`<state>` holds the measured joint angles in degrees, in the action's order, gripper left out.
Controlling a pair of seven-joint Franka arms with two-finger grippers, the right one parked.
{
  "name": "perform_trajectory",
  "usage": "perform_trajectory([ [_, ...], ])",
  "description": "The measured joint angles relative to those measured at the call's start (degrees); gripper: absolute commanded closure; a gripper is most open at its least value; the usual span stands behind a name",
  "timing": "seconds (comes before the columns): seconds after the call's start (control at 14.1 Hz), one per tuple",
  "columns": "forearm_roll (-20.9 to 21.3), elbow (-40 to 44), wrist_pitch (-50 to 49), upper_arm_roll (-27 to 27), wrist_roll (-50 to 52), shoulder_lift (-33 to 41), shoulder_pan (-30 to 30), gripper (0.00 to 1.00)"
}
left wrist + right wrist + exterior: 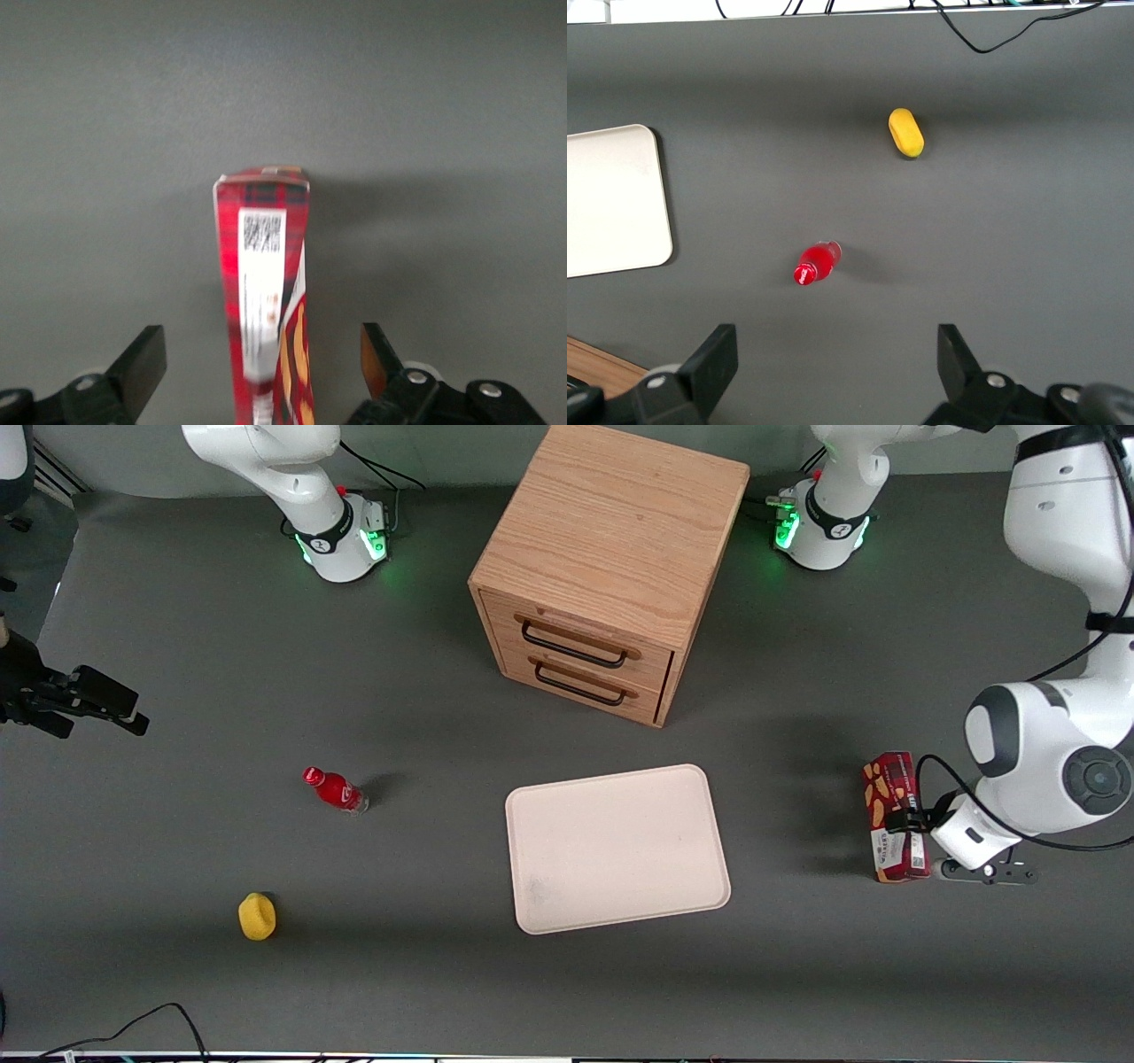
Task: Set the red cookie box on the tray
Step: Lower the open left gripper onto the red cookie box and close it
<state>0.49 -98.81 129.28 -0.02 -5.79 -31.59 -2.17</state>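
The red cookie box (889, 788), dark-red tartan with tan cookie pictures and white labels, lies on the grey table toward the working arm's end, apart from the tray. The left arm's gripper (905, 825) is low over the part of the box nearer the front camera. In the left wrist view the gripper (261, 354) is open. Its black fingers (142, 359) stand on either side of the box (261, 239) with a gap on each side. The cream-white tray (620, 850) lies mid-table with nothing on it and also shows in the right wrist view (611, 199).
A wooden two-drawer cabinet (602, 567) stands farther from the front camera than the tray. A small red bottle (335, 789) and a yellow object (257, 916) lie toward the parked arm's end. A black cable (159, 1014) lies at the table's front edge.
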Motion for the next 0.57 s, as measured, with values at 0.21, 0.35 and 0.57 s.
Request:
perform_trajectory([
  [0.21,0.0,0.2,1.7,-0.2,0.0,-1.6,0.2,1.00],
  [0.35,0.0,0.4,1.7,-0.2,0.0,-1.6,0.2,1.00],
  [0.57,-0.2,3.0,-0.5,-0.6,1.8,-1.6,0.9,1.00],
])
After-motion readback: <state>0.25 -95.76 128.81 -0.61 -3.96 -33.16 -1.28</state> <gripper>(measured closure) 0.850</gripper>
